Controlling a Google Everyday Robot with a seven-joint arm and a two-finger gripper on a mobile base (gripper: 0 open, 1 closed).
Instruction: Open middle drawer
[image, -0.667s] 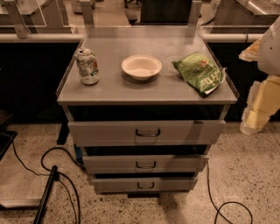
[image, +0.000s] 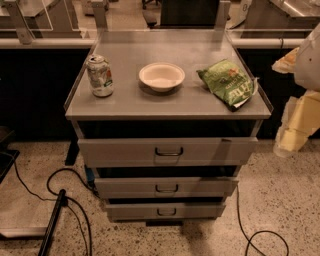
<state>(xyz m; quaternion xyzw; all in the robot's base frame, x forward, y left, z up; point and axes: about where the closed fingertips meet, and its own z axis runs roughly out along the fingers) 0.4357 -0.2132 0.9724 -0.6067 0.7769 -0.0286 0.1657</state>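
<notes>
The grey metal cabinet has three drawers stacked in front. The middle drawer (image: 200, 186) is the mid-sized front, with a small dark loop handle (image: 166, 188) at its centre. It sits between the tallest, widest front (image: 115, 151) above and the smallest front (image: 130, 210) below. A dark gap shows above it. My gripper (image: 286, 139), pale yellow and white, hangs at the right edge of the view, beside the cabinet's right side, higher than the top drawer. It touches no drawer.
On the cabinet top (image: 125, 102) stand a drink can (image: 100, 75), a white bowl (image: 161, 76) and a green chip bag (image: 227, 83). Black cables (image: 75, 200) lie on the speckled floor at left and a cable loop (image: 265, 240) at lower right. Counters stand behind.
</notes>
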